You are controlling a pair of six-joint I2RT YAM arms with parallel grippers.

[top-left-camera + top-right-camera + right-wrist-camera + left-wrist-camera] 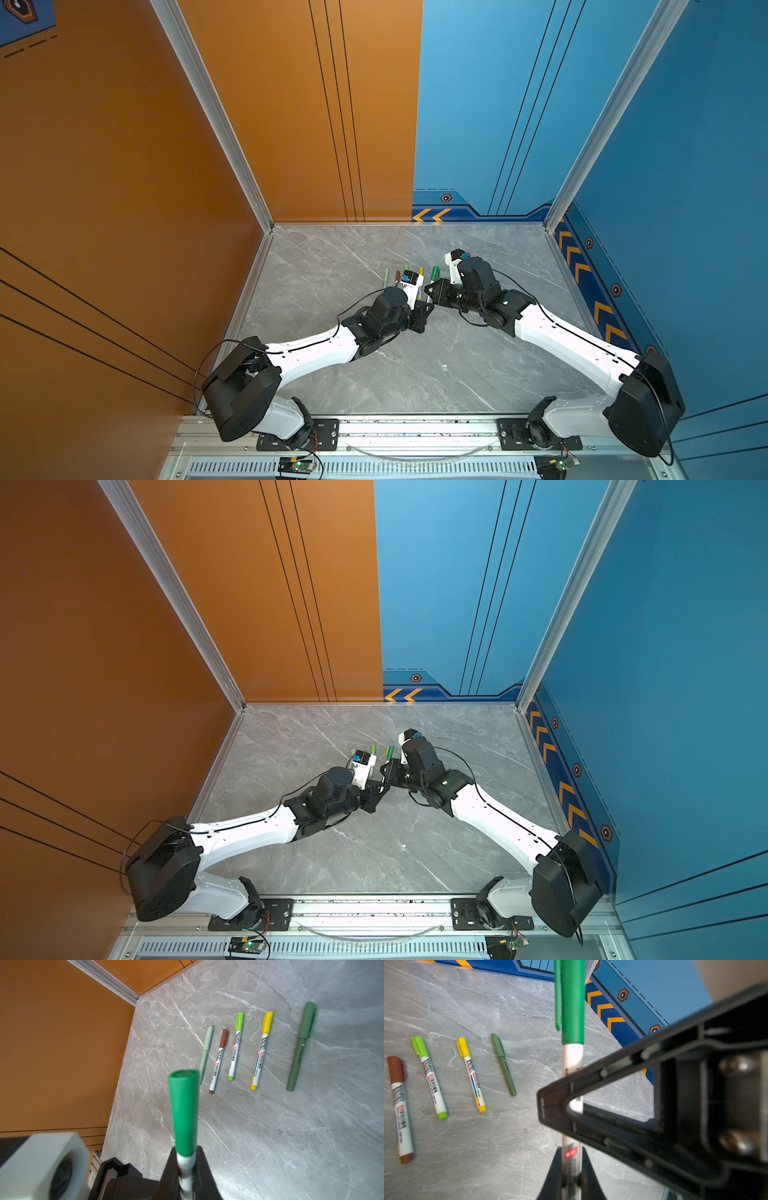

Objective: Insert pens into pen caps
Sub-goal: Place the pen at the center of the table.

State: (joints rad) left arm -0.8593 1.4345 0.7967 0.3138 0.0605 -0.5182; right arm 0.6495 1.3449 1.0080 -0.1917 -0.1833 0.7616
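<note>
Pinching one slim white pen [572, 1057], glossy green cap [571, 1001] fitted, left claw [571, 1159] and right claw [186, 1155] both clamp tight.

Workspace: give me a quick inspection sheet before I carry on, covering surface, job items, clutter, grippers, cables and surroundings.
Surface: grey marble tabletop, no spills seen.
Job's things: five capped pens lie in a row: pale sage pen, brown-capped pen, light green-capped pen, yellow-capped pen, dark green pen. The sixth, the green-capped pen, is held between the grippers. No loose caps seen.
Clutter: nothing seen.
Grippers: left gripper and right gripper are both shut on the green-capped pen's white barrel.
Cables: left arm cable and right arm cable loop clear of the pens.
Surroundings: orange wall, blue wall, aluminium rail at the front.
</note>
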